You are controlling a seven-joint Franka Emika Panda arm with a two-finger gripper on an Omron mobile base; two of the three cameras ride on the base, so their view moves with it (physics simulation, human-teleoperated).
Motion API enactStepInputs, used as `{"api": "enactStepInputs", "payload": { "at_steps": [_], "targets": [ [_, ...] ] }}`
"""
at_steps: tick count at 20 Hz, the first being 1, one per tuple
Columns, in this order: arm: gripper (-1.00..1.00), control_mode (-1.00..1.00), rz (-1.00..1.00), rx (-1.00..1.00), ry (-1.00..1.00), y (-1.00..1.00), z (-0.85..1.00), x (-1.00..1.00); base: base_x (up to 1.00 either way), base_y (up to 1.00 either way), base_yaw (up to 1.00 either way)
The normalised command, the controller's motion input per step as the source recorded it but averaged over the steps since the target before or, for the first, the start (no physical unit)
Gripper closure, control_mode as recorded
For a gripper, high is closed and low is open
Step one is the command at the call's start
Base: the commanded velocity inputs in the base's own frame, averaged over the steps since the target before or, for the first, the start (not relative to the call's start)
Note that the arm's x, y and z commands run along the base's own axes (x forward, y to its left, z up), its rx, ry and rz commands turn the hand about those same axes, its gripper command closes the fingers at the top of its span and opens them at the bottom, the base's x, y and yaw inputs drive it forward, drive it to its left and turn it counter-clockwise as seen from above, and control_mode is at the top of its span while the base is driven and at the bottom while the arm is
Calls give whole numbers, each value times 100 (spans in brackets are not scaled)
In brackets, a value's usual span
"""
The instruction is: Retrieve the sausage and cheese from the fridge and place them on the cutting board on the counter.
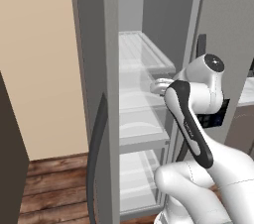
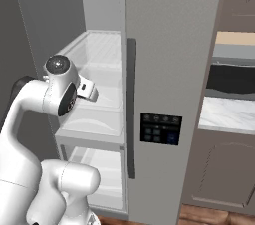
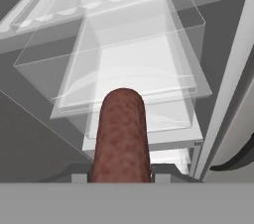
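Observation:
The sausage (image 3: 121,134), a dark reddish-brown cylinder, sticks out along my gripper (image 3: 121,174), which is shut on it with a small dark finger tip on either side of its base. My hand (image 1: 161,87) is in front of the white shelves (image 1: 141,57) of the grey fridge (image 2: 169,45), whose left door (image 1: 96,94) stands swung open. In the right base view the hand (image 2: 87,90) is level with the middle shelf. Below the sausage lie stacked clear shelves and drawers (image 3: 134,69). The cheese and the cutting board are out of view.
The fridge's right door is closed, with a dark panel (image 2: 160,128) and a long dark handle (image 2: 131,104). A white marble counter (image 2: 226,112) over grey-brown cabinets stands to the right. The open door's handle (image 1: 94,158) hangs low on the left, over wooden floor (image 1: 54,188).

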Motion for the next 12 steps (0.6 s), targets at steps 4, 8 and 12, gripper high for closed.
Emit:
{"api": "enactStepInputs", "payload": {
  "at_steps": [4, 8, 12],
  "targets": [
    [100, 100, 0, 0, 0, 0, 0, 0, 0, 0, 0],
    [100, 100, 0, 0, 0, 0, 0, 0, -26, -2, 0],
    [100, 100, 0, 0, 0, 0, 0, 0, -94, -17, 0]
  ]
}}
